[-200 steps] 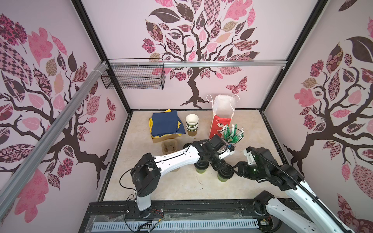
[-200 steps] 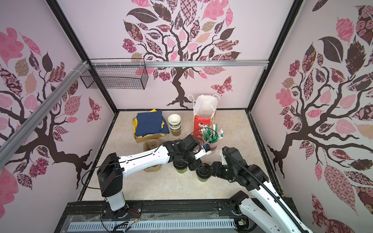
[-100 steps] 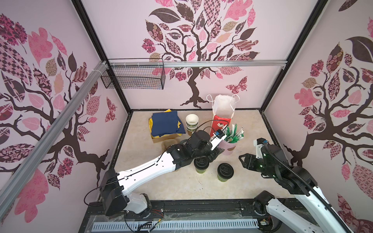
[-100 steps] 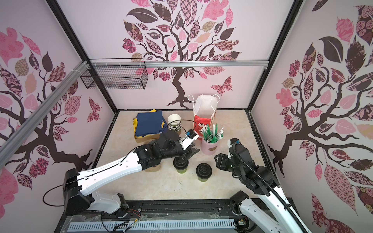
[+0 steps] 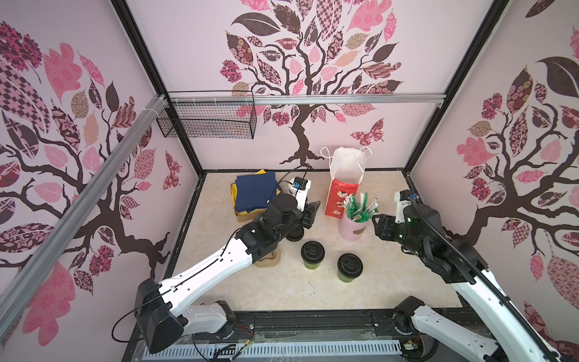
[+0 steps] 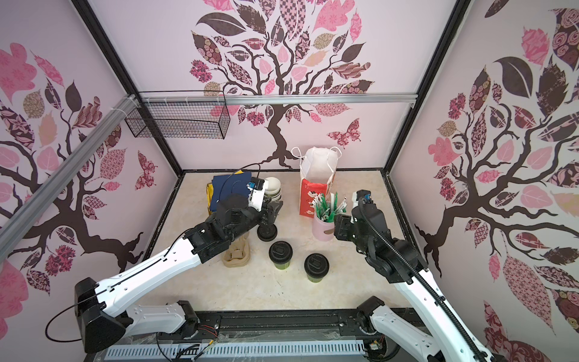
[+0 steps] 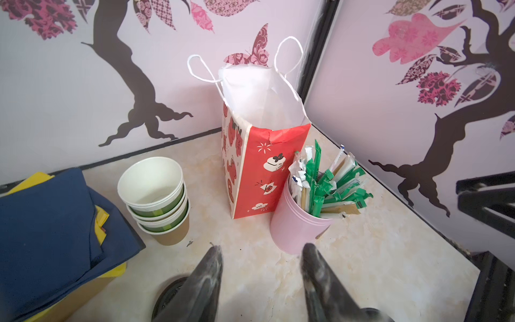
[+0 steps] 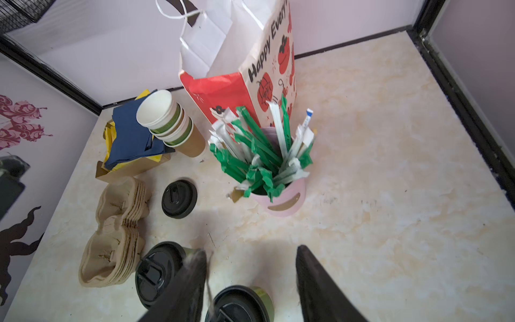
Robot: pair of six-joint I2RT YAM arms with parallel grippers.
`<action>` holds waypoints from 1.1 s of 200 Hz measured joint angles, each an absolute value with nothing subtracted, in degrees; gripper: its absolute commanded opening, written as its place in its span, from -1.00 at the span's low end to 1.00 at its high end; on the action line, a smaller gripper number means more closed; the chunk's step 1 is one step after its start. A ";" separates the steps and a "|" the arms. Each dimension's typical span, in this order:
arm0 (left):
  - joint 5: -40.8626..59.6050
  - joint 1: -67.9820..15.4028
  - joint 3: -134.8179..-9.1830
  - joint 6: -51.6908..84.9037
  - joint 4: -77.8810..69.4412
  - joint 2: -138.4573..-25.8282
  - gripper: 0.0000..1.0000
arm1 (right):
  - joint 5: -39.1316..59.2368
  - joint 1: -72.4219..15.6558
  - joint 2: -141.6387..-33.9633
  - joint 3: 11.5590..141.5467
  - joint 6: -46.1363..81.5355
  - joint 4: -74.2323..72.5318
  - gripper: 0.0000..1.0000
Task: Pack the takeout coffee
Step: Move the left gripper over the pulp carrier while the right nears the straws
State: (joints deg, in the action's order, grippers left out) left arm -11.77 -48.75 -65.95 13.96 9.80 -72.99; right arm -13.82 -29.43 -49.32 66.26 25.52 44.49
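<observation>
Takeout coffee cups number two, lidded, upright; one red paper bag; left gripper and right gripper both gape empty.

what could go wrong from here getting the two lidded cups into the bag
The farther lidded cup and the nearer lidded cup stand close together; jaws closing on one may knock the other over.
The paper bag is tall, narrow and light; a cup catching its rim could tip it.
The pink tub of sticks stands close by the bag and the right gripper; a careless sweep could spill it.
</observation>
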 measured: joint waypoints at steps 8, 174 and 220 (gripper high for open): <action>-12.43 -48.66 -65.76 14.72 9.65 -72.97 0.02 | -13.98 -29.43 -51.07 68.05 24.73 44.40 0.09; -18.41 -34.11 -64.31 30.98 24.51 -64.99 0.07 | 4.80 -29.43 -80.03 88.90 16.43 51.07 0.15; -17.26 -27.24 -64.31 34.02 38.48 -63.94 0.07 | 8.88 -29.43 -82.13 89.03 16.45 51.66 0.14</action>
State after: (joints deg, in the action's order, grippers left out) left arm -17.26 -27.24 -64.31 34.02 38.48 -63.94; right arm 8.88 -29.43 -82.13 89.03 16.45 51.66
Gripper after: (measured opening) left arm 0.534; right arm 0.571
